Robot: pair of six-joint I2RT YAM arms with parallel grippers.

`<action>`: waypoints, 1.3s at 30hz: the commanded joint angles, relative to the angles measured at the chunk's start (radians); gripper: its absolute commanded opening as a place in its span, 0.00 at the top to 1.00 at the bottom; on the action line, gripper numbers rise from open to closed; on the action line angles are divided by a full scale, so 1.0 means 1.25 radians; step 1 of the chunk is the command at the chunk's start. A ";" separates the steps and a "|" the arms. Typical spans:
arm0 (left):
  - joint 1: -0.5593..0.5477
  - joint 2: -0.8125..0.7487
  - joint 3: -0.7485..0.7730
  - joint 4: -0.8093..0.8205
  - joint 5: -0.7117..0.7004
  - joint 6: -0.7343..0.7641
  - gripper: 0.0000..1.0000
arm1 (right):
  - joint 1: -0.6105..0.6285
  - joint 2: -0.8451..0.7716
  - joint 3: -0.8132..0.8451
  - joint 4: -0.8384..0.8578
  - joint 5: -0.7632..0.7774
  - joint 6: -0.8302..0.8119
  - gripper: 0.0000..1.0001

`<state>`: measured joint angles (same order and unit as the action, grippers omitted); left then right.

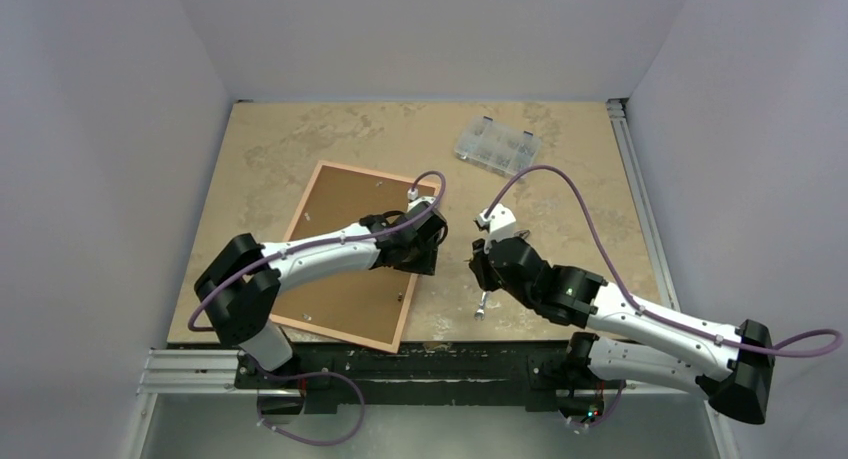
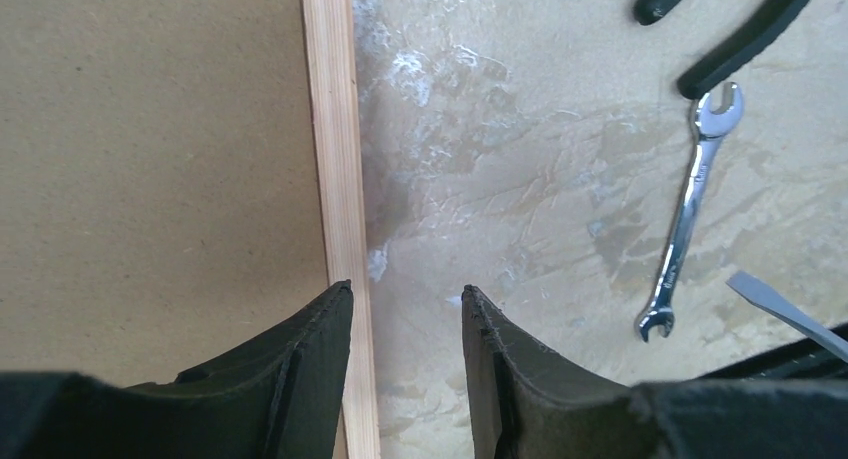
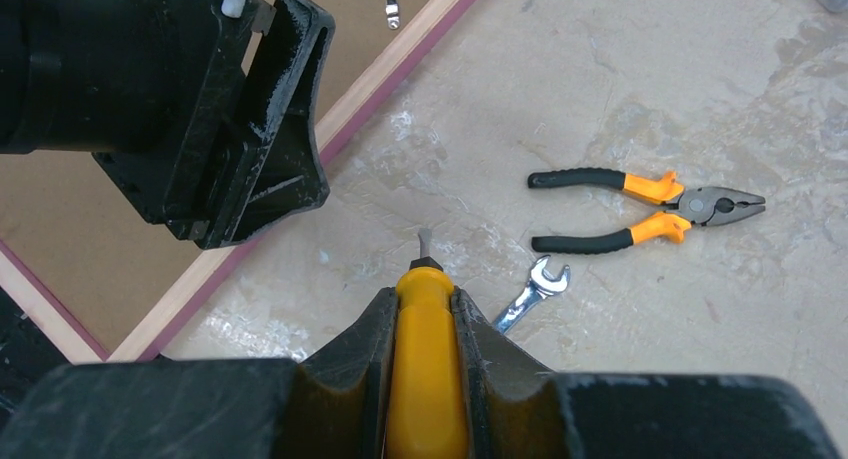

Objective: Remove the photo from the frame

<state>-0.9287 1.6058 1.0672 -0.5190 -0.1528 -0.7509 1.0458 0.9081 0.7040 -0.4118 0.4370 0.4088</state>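
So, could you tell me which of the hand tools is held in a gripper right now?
The yellow-handled screwdriver, clamped in the right gripper; the pliers and the wrench lie loose on the table.

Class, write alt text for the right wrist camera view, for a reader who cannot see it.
The right tool grips a yellow-handled screwdriver, tip toward the marbled table. Up left, the left tool hangs over the edge of the frame, which lies brown back up; orange-and-black pliers and a wrench lie to the right.

Left hand (image 2: 405, 297) ajar, right hand (image 3: 423, 299) clenched.
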 commanded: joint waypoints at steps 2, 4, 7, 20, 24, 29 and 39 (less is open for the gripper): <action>-0.007 0.038 0.047 -0.028 -0.079 0.038 0.57 | -0.009 -0.029 -0.004 -0.007 0.061 0.035 1.00; -0.007 0.056 0.055 -0.030 -0.084 0.040 0.58 | -0.010 -0.046 -0.005 -0.019 0.099 0.064 1.00; -0.007 0.072 0.061 -0.029 -0.104 0.042 0.60 | -0.010 -0.092 -0.020 -0.014 0.114 0.094 1.00; 0.026 0.183 0.156 -0.065 -0.155 0.079 0.79 | -0.011 -0.119 0.007 -0.067 0.144 0.116 1.00; 0.065 0.194 0.183 -0.063 -0.148 0.100 0.87 | -0.011 -0.102 0.019 -0.067 0.139 0.123 1.00; 0.115 0.211 0.243 -0.066 -0.140 0.136 0.93 | -0.011 -0.074 0.032 -0.065 0.133 0.124 1.00; 0.183 0.252 0.328 -0.080 -0.130 0.188 0.94 | -0.011 -0.038 0.043 -0.050 0.123 0.123 1.00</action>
<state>-0.7120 1.9217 1.4048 -0.6285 -0.2962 -0.5884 1.0348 0.8455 0.7078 -0.5011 0.5842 0.5430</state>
